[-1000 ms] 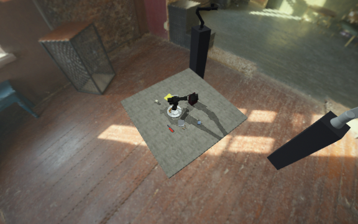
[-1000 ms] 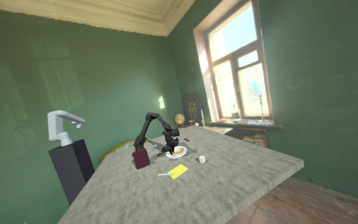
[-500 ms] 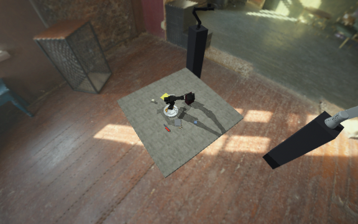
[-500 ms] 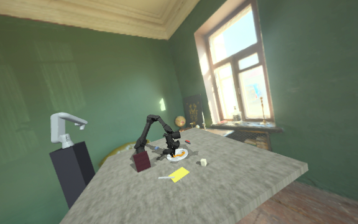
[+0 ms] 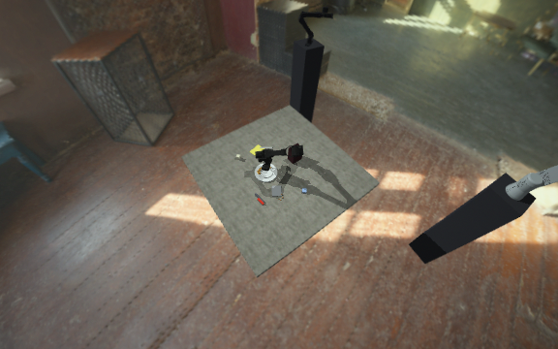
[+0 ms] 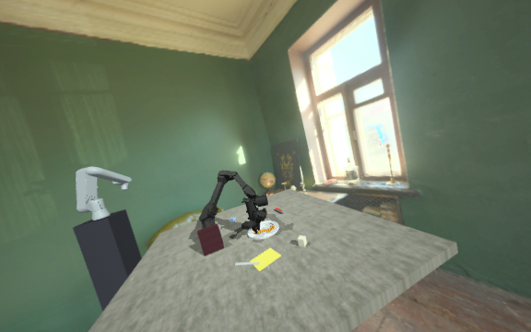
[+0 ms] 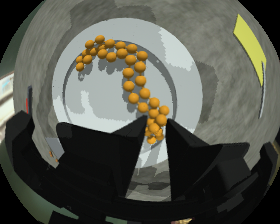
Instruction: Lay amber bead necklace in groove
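The amber bead necklace (image 7: pixel 140 66) (image 6: pixel 271 228) lies bunched in a doubled strand over the round bead board. In the wrist view it curves from the board's far left across the middle to the fingers, not following the ring groove. The white round bead board (image 7: pixel 192 100) (image 6: pixel 262 238) (image 5: pixel 273 178) lies flat on the table. My gripper (image 7: pixel 156 121) (image 6: pixel 257 231) (image 5: pixel 265 168) is low over the board's edge area and shut on the necklace's near end, where several beads cluster between and just beyond the fingertips. The fingers hide part of the board's near side.
A yellow sheet (image 5: pixel 256 149) (image 6: pixel 265 259) (image 7: pixel 251 50) with a pale stick (image 6: pixel 244 264) and a whitish block (image 5: pixel 238 156) (image 6: pixel 301 241) lie beside the board. A red object (image 5: pixel 260 200) (image 6: pixel 278 210), a grey square (image 5: pixel 276 191) and a small blue object (image 5: pixel 304 190) (image 6: pixel 232 219) also lie on the table.
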`<state>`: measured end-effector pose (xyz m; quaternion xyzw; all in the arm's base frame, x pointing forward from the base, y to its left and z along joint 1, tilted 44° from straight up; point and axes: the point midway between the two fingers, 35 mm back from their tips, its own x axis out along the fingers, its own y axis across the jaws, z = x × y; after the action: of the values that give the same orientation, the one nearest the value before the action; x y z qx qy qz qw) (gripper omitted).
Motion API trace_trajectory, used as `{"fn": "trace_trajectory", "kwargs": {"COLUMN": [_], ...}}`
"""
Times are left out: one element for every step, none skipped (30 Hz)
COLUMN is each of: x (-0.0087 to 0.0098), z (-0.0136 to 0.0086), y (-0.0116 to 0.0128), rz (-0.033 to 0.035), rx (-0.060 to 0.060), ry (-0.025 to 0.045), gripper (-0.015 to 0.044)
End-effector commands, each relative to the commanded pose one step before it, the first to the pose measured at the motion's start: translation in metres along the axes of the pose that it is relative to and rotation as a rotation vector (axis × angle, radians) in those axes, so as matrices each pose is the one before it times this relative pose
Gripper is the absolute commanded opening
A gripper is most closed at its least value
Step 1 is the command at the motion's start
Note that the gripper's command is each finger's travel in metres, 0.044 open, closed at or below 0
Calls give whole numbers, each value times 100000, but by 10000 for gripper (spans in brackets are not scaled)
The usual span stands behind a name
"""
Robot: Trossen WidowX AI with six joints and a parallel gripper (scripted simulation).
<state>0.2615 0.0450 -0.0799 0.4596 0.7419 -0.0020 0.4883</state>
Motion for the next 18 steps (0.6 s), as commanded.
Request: {"fn": "trace_trajectory", "kwargs": {"x": [-20,0,0,0,-45,-135,-226,-297,-298,-229,-138,-46,0,0,0,0,0,-1], "z": [6,0,0,0,0,1,0,-4,-7,-8,-6,-2,0,0,0,0,0,-32], "y": [43,0,0,0,-2,-6,-11,-15,-16,-13,-8,-3,0,0,0,0,0,39], "rz": [126,0,0,0,9,28,48,67,71,57,36,12,0,0,0,0,0,-1], "rx": [-187,0,0,0,29,87,144,188,187,142,85,28,0,0,0,0,0,2], "ry": [-49,0,0,0,14,42,71,97,100,79,49,16,0,0,0,0,0,-2], "gripper": [0,0,0,0,0,0,0,0,0,0,0,0,0,0,0,0,0,0]}}
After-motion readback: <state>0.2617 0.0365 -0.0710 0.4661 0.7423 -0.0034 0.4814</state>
